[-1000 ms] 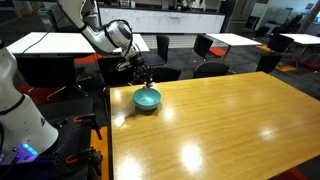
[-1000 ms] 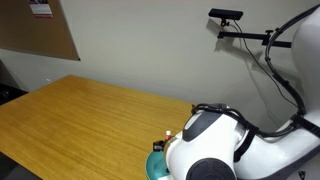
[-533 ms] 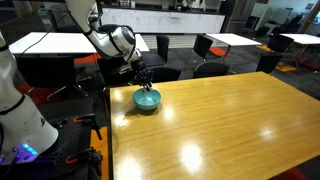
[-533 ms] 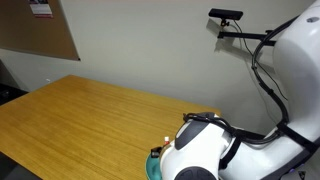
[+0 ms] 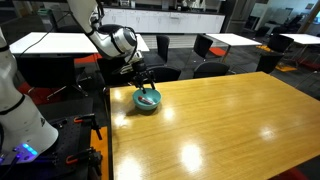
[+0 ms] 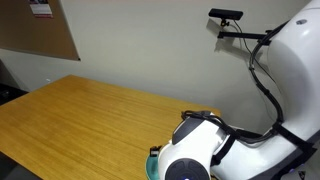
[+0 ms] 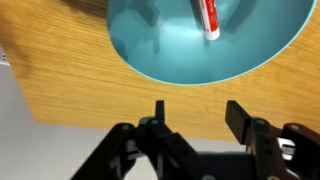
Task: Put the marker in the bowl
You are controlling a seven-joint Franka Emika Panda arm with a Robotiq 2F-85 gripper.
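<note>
- The marker (image 7: 205, 15) is seen in the wrist view lying inside the bowl (image 7: 170, 50), on the smooth teal inner surface, with its red body toward the top edge of the picture and its whitish end pointing toward the middle of the bowl.
- The gripper (image 7: 198, 112) is shown spread wide with nothing held between its two dark fingers (image 7: 160, 118); the marker is not touched by either finger.
- The fingertips are seen over bare wood of the table (image 7: 60, 80), just beside the bowl's rim.
- In an exterior view the gripper (image 5: 143, 80) is seen pointing downward above the bowl (image 5: 147, 100), which is placed near one corner of the long wooden table (image 5: 220, 120).
- From that distance the marker can be made out inside the bowl.
- In an exterior view most of the bowl (image 6: 151, 165) is hidden behind the robot's white arm (image 6: 200, 150), and only a thin teal sliver is shown at the arm's edge, on the table (image 6: 80, 110).
</note>
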